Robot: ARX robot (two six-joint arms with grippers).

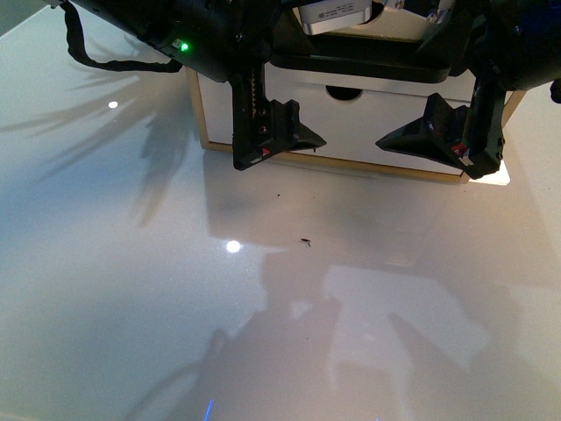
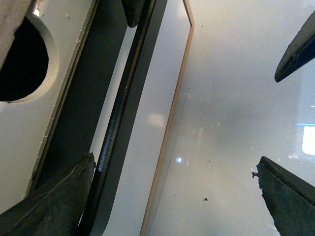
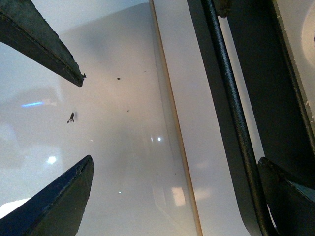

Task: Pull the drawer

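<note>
Front view, drawer (image 2: 34, 132) crosswise, front facing camera, left tool (image 2: 174, 160), right tool (image 3: 175, 160) spread, seemingly straddling handle (image 3: 231, 108).

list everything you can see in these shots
drawer: 1, white front with half-round notch, upper in the unit
bar handle: 1, black, along the drawer's front
lower drawer front: 1, white, notched, below the handle
unit frame: 1, light wood, edging the fronts
table: 1, glossy white, under the unit
specks: several, dark, on the table before the unit
left gripper: 1, black, open, fingers either side of the handle
right gripper: 1, black, open, likewise
</note>
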